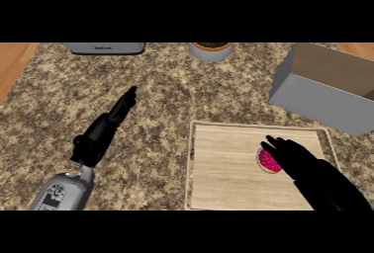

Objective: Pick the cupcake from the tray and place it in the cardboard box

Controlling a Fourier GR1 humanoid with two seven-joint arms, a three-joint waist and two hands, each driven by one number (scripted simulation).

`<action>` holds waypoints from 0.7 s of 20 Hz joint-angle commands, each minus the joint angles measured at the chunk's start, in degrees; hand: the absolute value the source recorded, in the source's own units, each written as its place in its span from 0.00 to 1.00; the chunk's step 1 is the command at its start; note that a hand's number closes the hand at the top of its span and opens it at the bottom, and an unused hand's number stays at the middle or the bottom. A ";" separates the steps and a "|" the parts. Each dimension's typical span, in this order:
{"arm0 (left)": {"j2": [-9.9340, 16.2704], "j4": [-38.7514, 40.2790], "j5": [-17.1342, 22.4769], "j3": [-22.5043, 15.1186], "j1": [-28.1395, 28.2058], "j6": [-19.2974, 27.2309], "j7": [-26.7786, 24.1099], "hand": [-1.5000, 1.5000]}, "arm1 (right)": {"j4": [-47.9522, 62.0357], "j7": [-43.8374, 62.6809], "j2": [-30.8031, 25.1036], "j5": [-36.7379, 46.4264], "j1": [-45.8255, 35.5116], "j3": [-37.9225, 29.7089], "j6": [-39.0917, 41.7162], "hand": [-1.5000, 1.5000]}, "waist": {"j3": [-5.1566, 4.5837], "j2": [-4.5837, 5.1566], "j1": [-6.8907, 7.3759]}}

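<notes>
Tray [219,183] sits at bench [161,89] near edge, cardboard box [325,94] just beyond. Right robot hand [296,155] fingers relaxed, touching cupcake [267,160]; left robot hand [110,123] straight, holding nothing.

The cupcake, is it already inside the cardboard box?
No, the cupcake lies on the wooden tray, partly covered by the right robot hand, while the cardboard box stands apart beyond the tray.

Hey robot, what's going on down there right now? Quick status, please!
Right hand open over the cupcake on the tray, not gripping. Left hand open, idle. Cardboard box open; path clear.
</notes>
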 commanded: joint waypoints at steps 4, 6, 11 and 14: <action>0.55 -3.35 -0.48 2.94 1.98 -2.45 1.01 0.50 | 11.21 -10.44 2.36 3.74 0.60 -4.31 -4.08 0.00 | 0.03 -0.01 0.03; -2.29 5.54 -2.41 3.53 -3.14 -2.55 -1.41 0.50 | 9.96 -11.19 4.12 5.65 0.20 -3.28 -3.61 0.00 | 0.01 0.04 -0.30; -1.60 1.62 -2.19 5.75 -1.21 -4.79 -0.11 0.50 | 13.55 -9.11 8.13 8.09 -6.05 -4.46 0.92 0.00 | 0.01 0.03 0.01; -4.79 -3.22 -4.58 3.15 0.29 -3.25 3.74 0.50 | 13.95 -9.79 9.48 10.30 -4.91 -4.39 1.94 0.00 | 0.01 -0.01 0.01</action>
